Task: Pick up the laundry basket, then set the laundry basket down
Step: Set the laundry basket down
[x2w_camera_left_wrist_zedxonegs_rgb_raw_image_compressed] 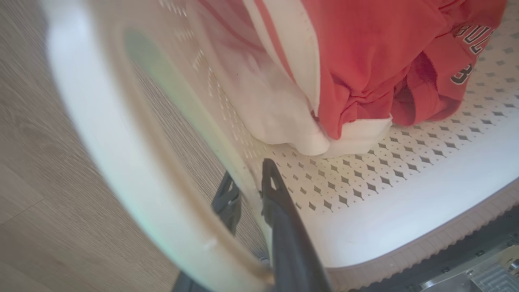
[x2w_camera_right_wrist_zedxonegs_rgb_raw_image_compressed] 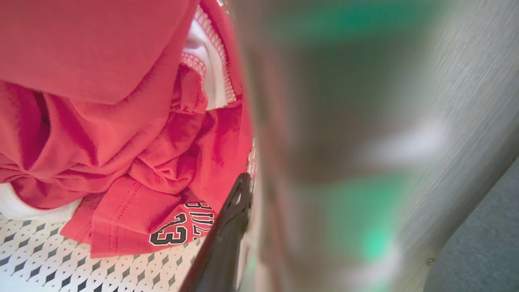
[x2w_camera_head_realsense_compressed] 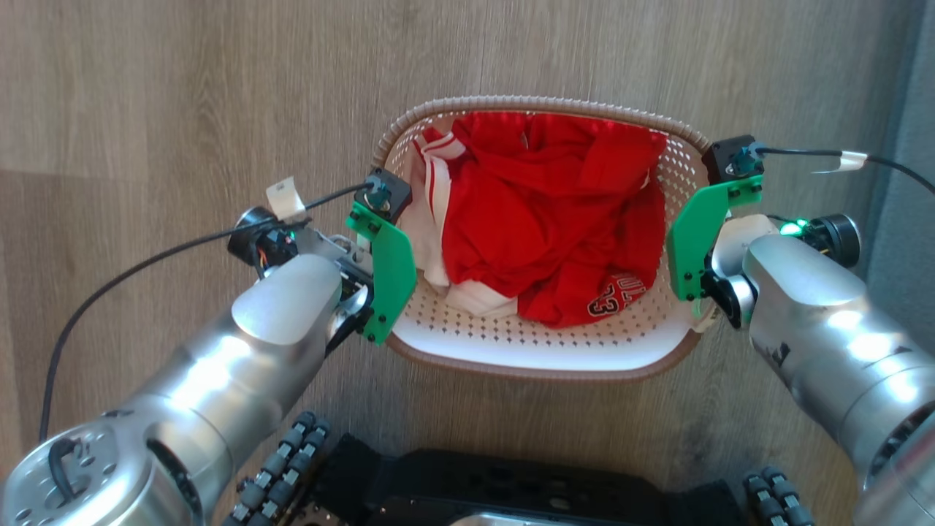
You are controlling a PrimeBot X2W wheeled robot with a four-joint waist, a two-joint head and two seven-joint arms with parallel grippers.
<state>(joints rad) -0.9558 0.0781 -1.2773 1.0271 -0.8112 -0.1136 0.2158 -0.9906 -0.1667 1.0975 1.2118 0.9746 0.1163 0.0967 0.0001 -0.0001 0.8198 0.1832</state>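
Non-task items: clothing heap, floor, grey strip.
Red garment (x2w_camera_head_realsense_compressed: 540,212) crumpled at ctr of heap, deep folds throughout. Black-and-white print "23" (x2w_camera_head_realsense_compressed: 606,298) w/ part lettering on its near fold; rest of lettering unreadable. White garment (x2w_camera_head_realsense_compressed: 427,219), red stripes at its far end, lies on robot's L side of heap, touching red garment and partly under it. A white hem shows beneath the red fabric at near edge. Floor (x2w_camera_head_realsense_compressed: 182,88): pale wood-look planks, grain running up–down in head view, one plank seam visible at L. Grey strip (x2w_camera_head_realsense_compressed: 917,146) borders floor along R edge; matl cannot be told.
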